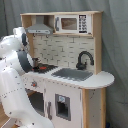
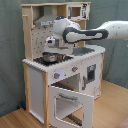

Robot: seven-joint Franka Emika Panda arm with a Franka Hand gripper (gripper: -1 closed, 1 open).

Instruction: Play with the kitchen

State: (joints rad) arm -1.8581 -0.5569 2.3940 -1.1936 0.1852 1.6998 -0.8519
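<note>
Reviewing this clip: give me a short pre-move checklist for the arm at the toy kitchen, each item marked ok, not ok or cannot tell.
1. Gripper above the pot on the stove: ok, in the second exterior view.
2. Finger state: cannot tell.
3. Pot upright on the stove: ok.
4. Oven door shut: not ok, it hangs open at the front.
5. Sink free of objects: ok, nothing shows in it in the first exterior view.
6. Faucet apart from the arm: ok.
</note>
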